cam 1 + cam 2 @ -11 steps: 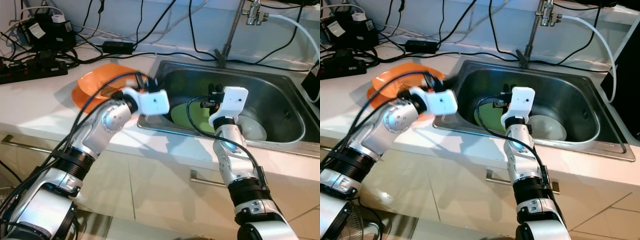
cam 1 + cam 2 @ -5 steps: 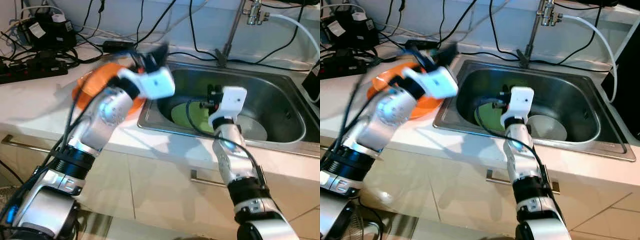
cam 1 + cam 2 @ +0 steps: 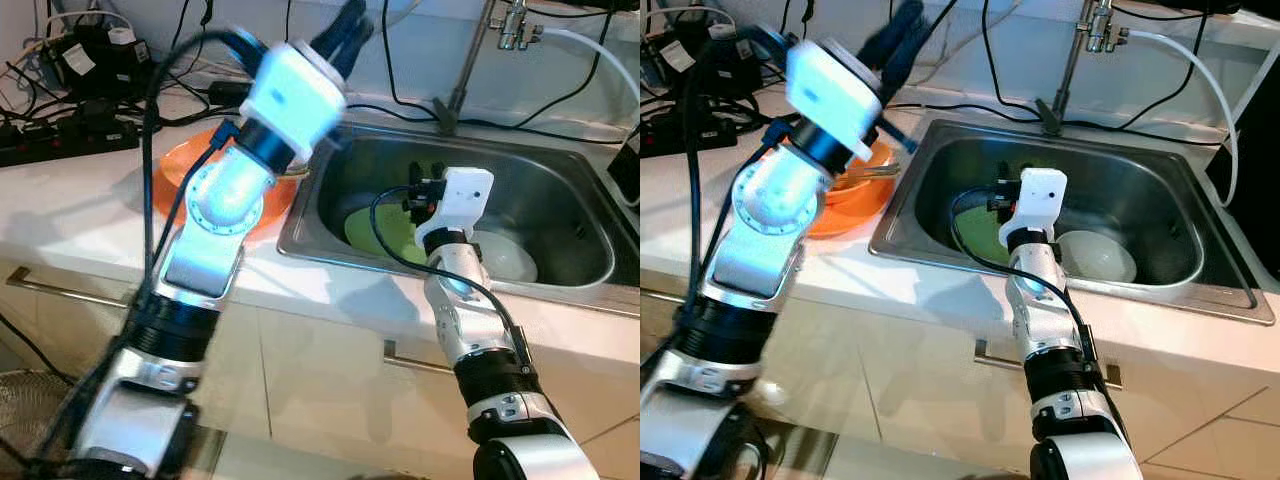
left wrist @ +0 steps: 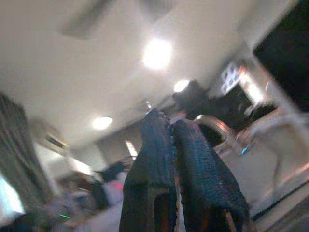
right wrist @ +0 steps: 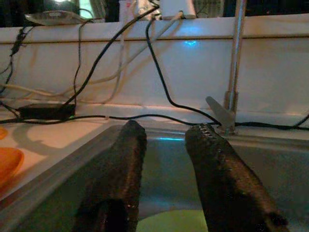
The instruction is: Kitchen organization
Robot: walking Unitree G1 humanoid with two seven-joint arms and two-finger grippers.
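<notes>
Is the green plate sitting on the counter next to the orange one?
No, the green plate lies down inside the sink, beside a white bowl, while the orange plate is on the counter.

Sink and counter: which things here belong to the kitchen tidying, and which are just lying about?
Job:
- orange plate on the counter
- green plate in the sink
- white bowl in the sink

Lying about:
- cables along the wall
- power strip
- tap
</notes>
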